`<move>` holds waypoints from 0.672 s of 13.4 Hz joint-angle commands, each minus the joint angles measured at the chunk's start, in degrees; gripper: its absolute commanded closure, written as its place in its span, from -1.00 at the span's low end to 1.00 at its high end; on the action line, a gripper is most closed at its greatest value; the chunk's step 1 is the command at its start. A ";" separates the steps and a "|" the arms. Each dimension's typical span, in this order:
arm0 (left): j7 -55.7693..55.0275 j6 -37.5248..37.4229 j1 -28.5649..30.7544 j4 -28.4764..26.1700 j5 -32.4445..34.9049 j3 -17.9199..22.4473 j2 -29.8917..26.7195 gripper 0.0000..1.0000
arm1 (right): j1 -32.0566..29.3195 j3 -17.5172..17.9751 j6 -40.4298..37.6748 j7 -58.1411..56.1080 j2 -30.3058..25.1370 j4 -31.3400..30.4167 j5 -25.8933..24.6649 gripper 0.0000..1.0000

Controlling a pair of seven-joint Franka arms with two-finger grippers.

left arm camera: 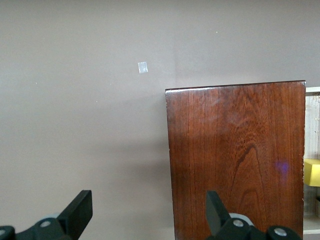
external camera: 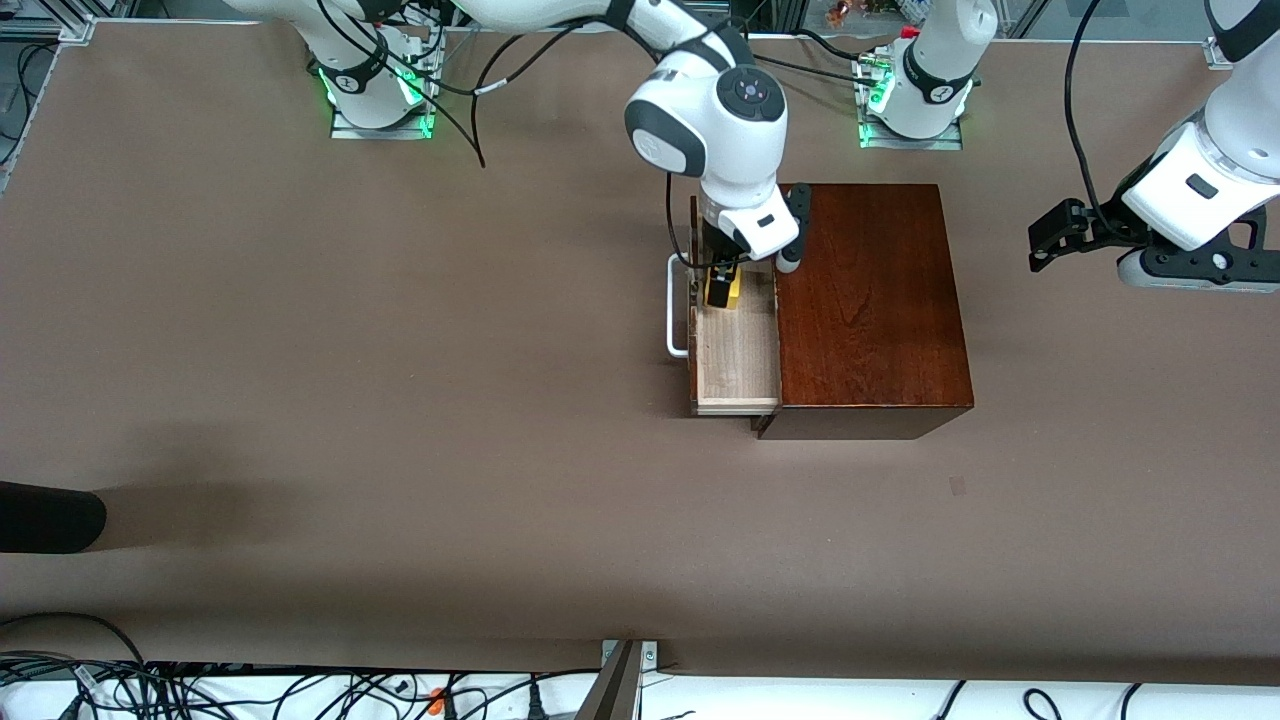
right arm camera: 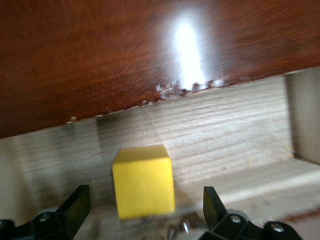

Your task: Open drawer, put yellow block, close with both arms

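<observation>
- The right gripper point(external camera: 722, 285) is inside the open drawer point(external camera: 737, 352), fingers spread apart; the yellow block point(right arm camera: 143, 181) lies on the drawer floor between them.
- It should rise straight, without touching the block.
- The left gripper point(left arm camera: 150, 215) waits over the tabletop point(external camera: 350, 350) beside the wooden box point(external camera: 872, 300), fingers open.

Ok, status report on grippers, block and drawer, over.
Right gripper open over the drawer, yellow block between its fingers, resting in the tray. Left gripper open, waiting beside the box. Drawer open, nothing blocking.

The right arm reaches in from its base and points its right hand point(external camera: 722, 285) straight down with fingers spread wide, while the left arm waits, its left hand point(left arm camera: 145, 212) open.
</observation>
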 commanded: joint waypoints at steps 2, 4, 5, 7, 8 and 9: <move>0.64 -1.21 0.55 1.66 -1.04 -0.04 0.47 -1.00 | -3.91 -0.09 -6.45 -0.56 -8.32 2.80 2.73 -1.00; 0.64 -1.21 0.55 1.66 -1.12 -0.04 0.47 -1.00 | -11.27 0.26 -7.94 -0.56 -11.58 2.71 4.30 -1.00; 0.64 -1.21 0.55 1.66 -1.12 -0.04 0.47 -1.00 | -15.40 0.00 -8.03 -0.82 -13.25 2.63 6.48 -1.00; 0.64 -1.21 0.63 1.66 -1.12 -0.04 0.39 -1.00 | -23.66 0.17 -8.99 -1.26 -15.46 2.36 8.08 -1.00; 0.64 -1.21 0.64 1.75 -1.12 0.04 0.39 -1.00 | -26.84 0.09 -12.92 -1.87 -16.77 1.93 8.09 -1.00; 0.64 -1.21 0.64 1.66 -1.12 0.04 0.39 -1.00 | -29.39 0.00 -16.44 -1.88 -17.92 1.75 8.00 -1.00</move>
